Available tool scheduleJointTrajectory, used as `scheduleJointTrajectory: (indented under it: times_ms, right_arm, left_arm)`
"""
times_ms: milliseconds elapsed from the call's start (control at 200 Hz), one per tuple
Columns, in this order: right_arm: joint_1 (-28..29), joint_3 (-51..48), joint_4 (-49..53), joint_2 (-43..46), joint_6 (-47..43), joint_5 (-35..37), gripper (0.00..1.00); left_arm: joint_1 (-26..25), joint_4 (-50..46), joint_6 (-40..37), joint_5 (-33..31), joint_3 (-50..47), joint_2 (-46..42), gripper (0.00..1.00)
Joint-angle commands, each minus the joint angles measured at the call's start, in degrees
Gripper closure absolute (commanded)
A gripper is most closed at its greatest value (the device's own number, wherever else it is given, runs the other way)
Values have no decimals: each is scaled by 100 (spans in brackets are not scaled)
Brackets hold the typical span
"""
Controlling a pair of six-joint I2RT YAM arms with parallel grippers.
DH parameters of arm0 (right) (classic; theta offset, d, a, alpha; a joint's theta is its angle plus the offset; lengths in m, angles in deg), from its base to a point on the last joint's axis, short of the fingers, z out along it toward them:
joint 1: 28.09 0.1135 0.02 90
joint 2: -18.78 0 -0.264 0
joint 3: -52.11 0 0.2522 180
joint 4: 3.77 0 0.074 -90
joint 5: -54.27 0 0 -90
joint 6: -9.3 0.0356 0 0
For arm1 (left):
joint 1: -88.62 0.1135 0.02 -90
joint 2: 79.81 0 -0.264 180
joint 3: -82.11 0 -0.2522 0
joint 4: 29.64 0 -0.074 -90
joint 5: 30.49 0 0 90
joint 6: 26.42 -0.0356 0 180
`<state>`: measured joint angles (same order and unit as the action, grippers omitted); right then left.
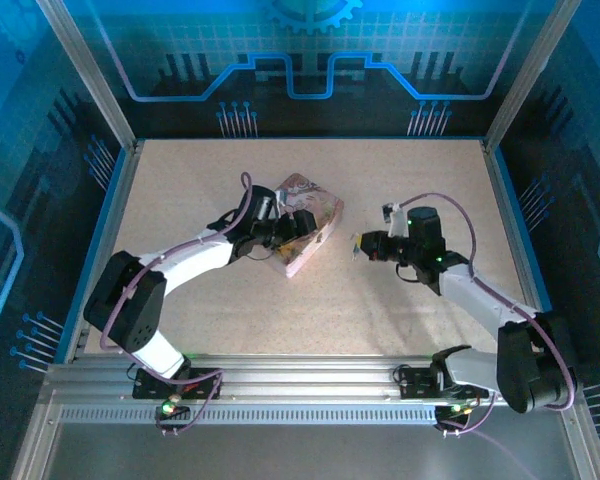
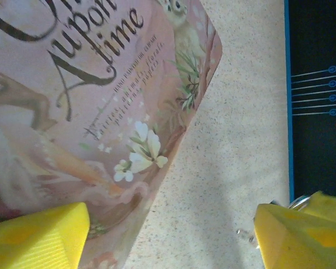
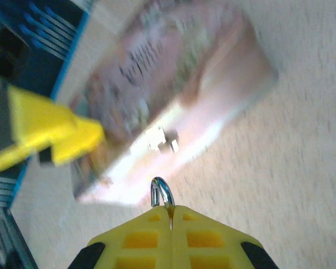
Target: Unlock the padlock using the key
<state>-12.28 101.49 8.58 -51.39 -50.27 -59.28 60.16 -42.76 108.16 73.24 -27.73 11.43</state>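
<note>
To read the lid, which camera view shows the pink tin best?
Left wrist view: the pink tin is close, its lettering sharp. The top view shows it small, partly under the left gripper; the right wrist view, blurred.

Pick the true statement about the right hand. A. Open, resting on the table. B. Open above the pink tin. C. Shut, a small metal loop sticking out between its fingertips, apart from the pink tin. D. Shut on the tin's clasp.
C: the right hand is shut with a small metal loop poking from its tips, and bare table lies between it and the pink tin.
</note>
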Motion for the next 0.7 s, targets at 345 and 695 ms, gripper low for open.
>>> scheduleJointTrajectory:
  times_ms: [345, 695]
  right_arm:
    - [482, -248, 1644, -511, -546, 263, 95]
    - [292, 96, 1896, -48, -899, 782, 51]
  left_arm:
    - [440, -777, -516, -439, -485, -1889, 7]
    - [1026, -1394, -830, -843, -956, -3144, 1]
